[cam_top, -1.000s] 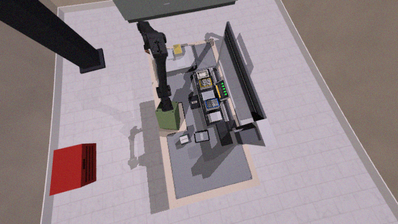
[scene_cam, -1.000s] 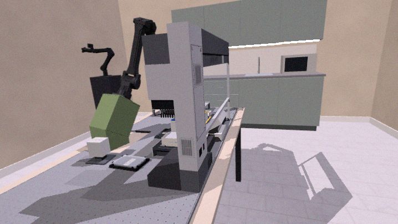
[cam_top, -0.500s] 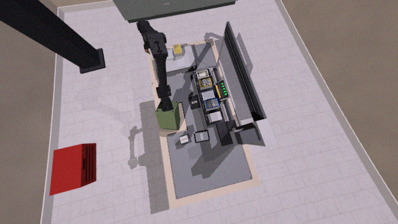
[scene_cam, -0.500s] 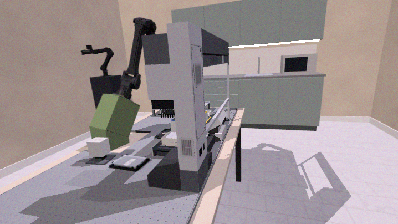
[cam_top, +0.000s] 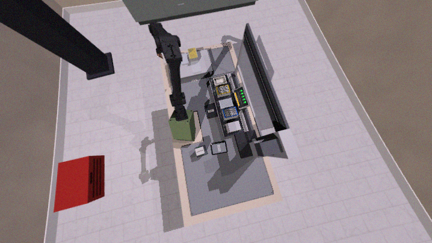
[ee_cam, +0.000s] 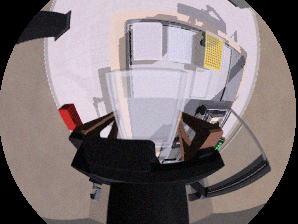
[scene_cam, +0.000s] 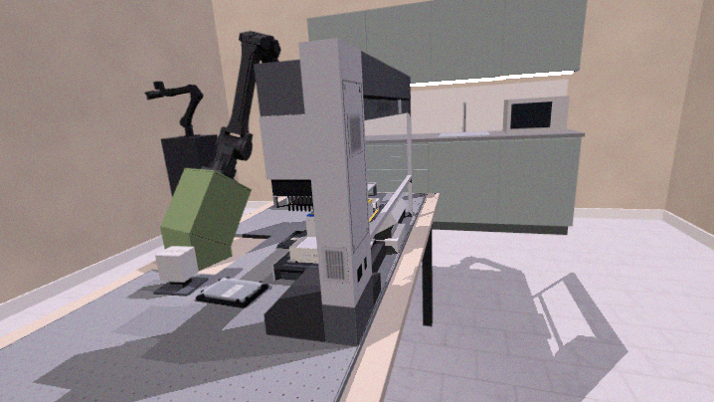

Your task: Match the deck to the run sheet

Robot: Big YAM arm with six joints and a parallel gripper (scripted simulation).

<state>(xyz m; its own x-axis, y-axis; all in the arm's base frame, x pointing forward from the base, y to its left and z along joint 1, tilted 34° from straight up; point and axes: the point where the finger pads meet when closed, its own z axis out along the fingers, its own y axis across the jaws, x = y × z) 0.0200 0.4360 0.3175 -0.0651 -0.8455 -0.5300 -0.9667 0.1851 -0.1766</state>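
My gripper (ee_cam: 147, 113) is clamped wide on a clear lid, and the green box (scene_cam: 204, 215) under my arm's base stands at the table's left edge near a white block (scene_cam: 175, 263); the lid looks stiff and smooth-sided, so I'd grip opposite walls squarely.

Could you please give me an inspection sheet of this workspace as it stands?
Surface: grey mat on a table.
Job's things: yellow rack and blue rack in the deck row; white box and flat tray beside it.
Clutter: red box on the floor.
Claw: shut on a pale see-through piece; green box at the arm's base.
Cables: nothing seen.
Surroundings: cabinets; a second arm by the wall.
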